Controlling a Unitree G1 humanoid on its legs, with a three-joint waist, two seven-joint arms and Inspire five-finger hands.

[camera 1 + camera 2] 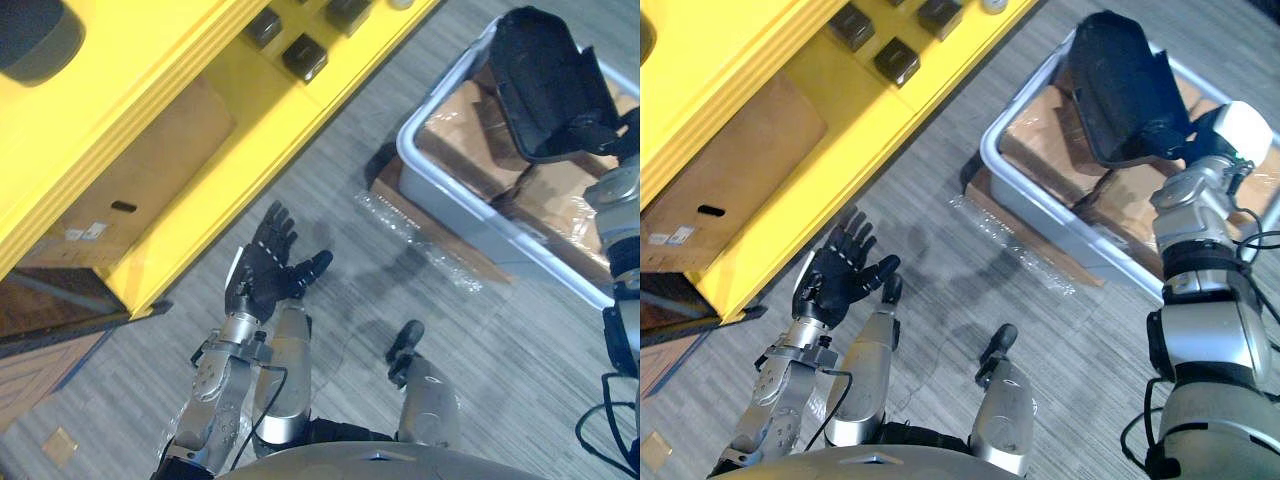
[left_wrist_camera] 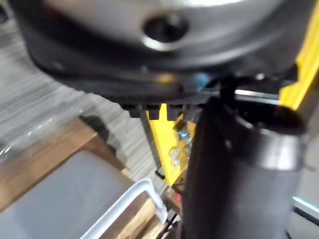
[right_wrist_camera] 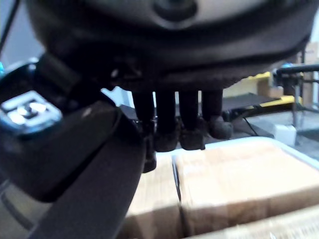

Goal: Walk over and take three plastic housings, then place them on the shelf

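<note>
A large black plastic housing (image 1: 1120,85) hangs tilted over the grey bin (image 1: 1020,170) at the right. My right hand (image 1: 1202,138) is shut on its lower edge; in the right wrist view the fingers (image 3: 179,129) curl over the housing's dark rim (image 3: 75,164). Brown cardboard boxes (image 3: 234,184) lie in the bin beneath it. My left hand (image 1: 270,265) is held open over the grey floor beside the yellow shelf (image 1: 230,170), holding nothing.
Small dark blocks (image 1: 303,57) sit on the shelf's lower level, and a cardboard box (image 1: 140,180) fills its lower bay. The bin rests on a wooden board (image 1: 395,200), with clear plastic film (image 1: 420,240) on the floor beside it.
</note>
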